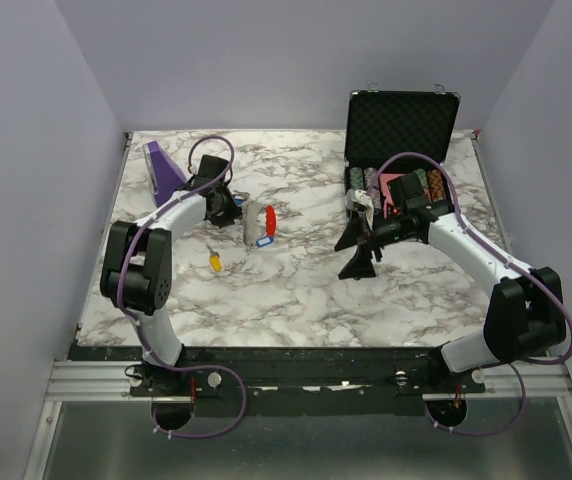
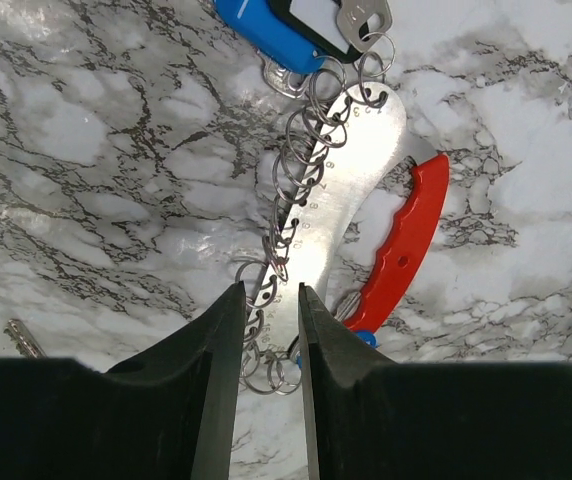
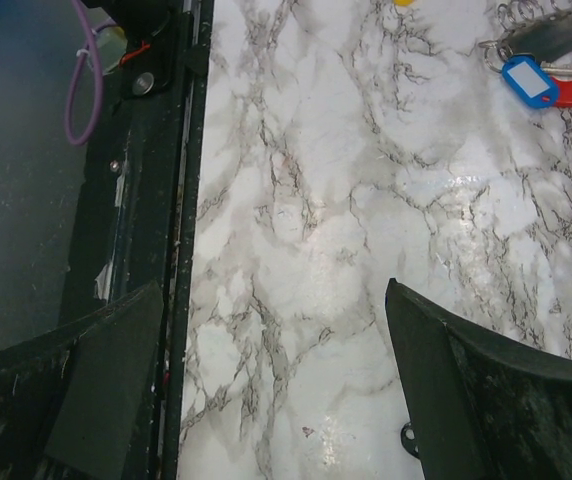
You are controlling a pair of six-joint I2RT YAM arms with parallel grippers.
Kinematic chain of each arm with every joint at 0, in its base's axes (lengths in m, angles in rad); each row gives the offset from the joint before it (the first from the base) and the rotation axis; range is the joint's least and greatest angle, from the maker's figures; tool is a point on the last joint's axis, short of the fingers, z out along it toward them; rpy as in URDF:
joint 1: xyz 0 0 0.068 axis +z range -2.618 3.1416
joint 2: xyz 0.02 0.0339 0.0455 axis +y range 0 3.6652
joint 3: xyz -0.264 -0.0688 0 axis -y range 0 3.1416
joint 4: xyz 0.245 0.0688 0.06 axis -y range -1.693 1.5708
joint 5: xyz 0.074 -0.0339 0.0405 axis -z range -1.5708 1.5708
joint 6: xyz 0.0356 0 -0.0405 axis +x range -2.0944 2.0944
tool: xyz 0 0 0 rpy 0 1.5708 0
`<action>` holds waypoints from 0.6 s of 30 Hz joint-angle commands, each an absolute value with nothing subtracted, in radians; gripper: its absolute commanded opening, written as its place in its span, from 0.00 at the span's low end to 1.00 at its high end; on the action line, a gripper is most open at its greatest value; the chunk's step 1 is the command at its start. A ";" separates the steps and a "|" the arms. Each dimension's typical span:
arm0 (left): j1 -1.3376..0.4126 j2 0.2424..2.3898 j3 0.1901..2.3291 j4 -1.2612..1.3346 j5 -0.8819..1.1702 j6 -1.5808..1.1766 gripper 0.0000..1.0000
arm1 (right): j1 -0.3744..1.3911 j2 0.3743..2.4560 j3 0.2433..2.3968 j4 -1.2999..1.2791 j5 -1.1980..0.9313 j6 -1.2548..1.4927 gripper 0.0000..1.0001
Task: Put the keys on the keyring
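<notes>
The keyring (image 2: pixel 351 190) lies on the marble: a silver metal plate lined with several small split rings, joined to a red curved clip (image 2: pixel 406 245). A blue tag (image 2: pixel 266 30) hangs at its far end. My left gripper (image 2: pixel 271 310) has its jaws close together above the plate's near end and rings. In the top view the keyring (image 1: pixel 252 218) sits just right of the left gripper (image 1: pixel 230 208). A yellow-headed key (image 1: pixel 214 261) lies apart, nearer the front. A silver key tip (image 2: pixel 24 338) shows at lower left. My right gripper (image 3: pixel 276 370) is open and empty over bare marble.
A purple wedge block (image 1: pixel 163 165) stands at the back left. An open black case (image 1: pixel 401 120) with poker chips (image 1: pixel 396 182) stands at the back right. The table's front edge and black rail (image 3: pixel 181 150) run beside the right gripper.
</notes>
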State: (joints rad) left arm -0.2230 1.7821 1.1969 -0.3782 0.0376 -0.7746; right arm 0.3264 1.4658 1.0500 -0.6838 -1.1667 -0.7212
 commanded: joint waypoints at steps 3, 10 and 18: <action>-0.261 1.847 1.324 -0.532 -0.083 -0.816 0.35 | 0.333 1.440 1.086 -0.716 -1.157 -0.753 1.00; -0.284 1.897 1.408 -0.621 -0.137 -0.825 0.35 | 0.333 1.433 1.092 -0.738 -1.164 -0.773 1.00; -0.284 1.793 1.276 -0.540 -0.106 -0.854 0.34 | 0.337 1.431 1.089 -0.736 -1.169 -0.775 1.00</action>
State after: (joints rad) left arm -0.2817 1.8713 1.3460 -0.5480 -0.0967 -0.8162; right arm 0.3271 1.4521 1.0622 -0.7094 -1.1667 -0.7536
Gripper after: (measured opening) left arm 0.336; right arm 0.998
